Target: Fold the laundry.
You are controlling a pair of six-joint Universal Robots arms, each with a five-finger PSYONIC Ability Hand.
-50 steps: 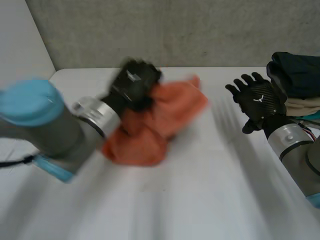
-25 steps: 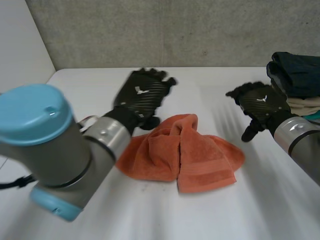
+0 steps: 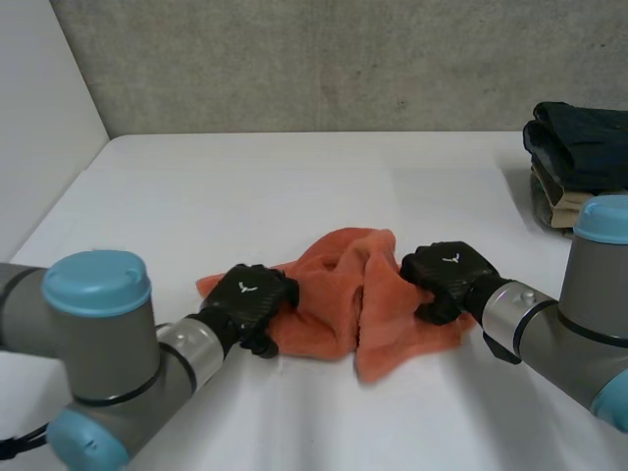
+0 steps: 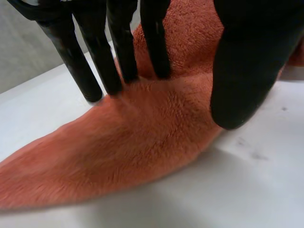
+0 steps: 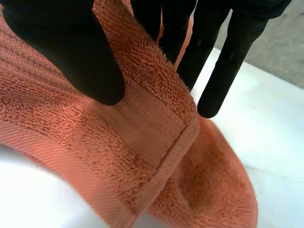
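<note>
An orange towel (image 3: 339, 299) lies crumpled in the middle of the white table (image 3: 294, 177). My left hand (image 3: 250, 296) rests on its left end. In the left wrist view its straight fingers (image 4: 118, 52) press their tips into the orange towel (image 4: 142, 142), and the thumb (image 4: 247, 61) stands at the cloth's near edge. My right hand (image 3: 446, 277) is on the towel's right part. In the right wrist view a hemmed fold of the towel (image 5: 152, 123) rises between the thumb (image 5: 61, 52) and the fingers, pinched there.
A stack of folded dark and beige clothes (image 3: 579, 157) sits at the table's far right edge. A grey wall runs behind the table. My two arms reach in from the near left and near right corners.
Both hands have come down from above the table onto the towel, the left onto its left end, the right onto its right part. The right hand has closed on a fold.
</note>
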